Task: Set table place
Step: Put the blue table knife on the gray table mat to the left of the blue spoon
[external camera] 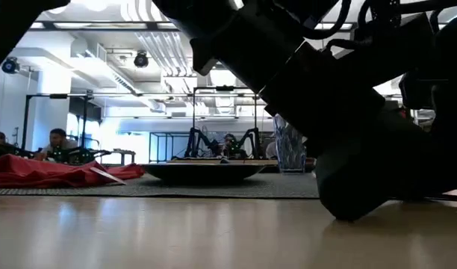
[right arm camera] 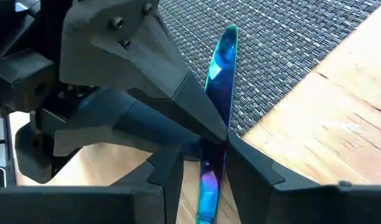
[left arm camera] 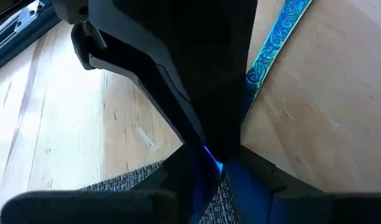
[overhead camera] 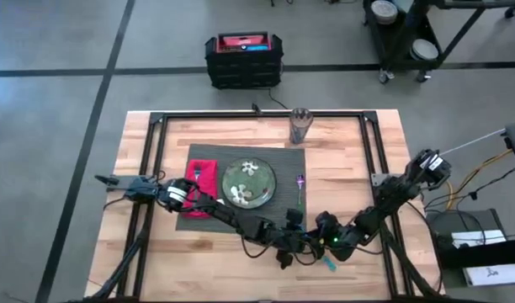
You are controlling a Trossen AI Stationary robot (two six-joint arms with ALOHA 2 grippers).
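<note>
The light wood plank surface (overhead camera: 342, 160) with its black metal frame carried a dark grey ribbed rectangular placemat (overhead camera: 283, 160) toward its far middle. On the placemat lay a red cloth napkin (overhead camera: 203, 179) at the left end, a round green flower-patterned plate (overhead camera: 248, 183) in the middle and a thin purple utensil (overhead camera: 299, 187) just right of the plate. A small clear glass (overhead camera: 299, 125) stood at the placemat's far right corner, close to the far edge of the surface.

Both arms reached in low toward the middle of the near edge, just off the placemat's near right corner. The left gripper (overhead camera: 293, 244) and the right gripper (overhead camera: 315, 241) met there, nearly touching. In the right wrist view the right gripper's (right arm camera: 214, 157) jaws were open around a thin iridescent blue utensil (right arm camera: 220, 68), whose rounded tip lay over the placemat's weave (right arm camera: 290, 56). In the left wrist view that blue patterned handle (left arm camera: 274, 43) ran across bare wood, and the left gripper's (left arm camera: 209, 163) jaws appeared closed on the same utensil, though dark parts hid the contact.
</note>
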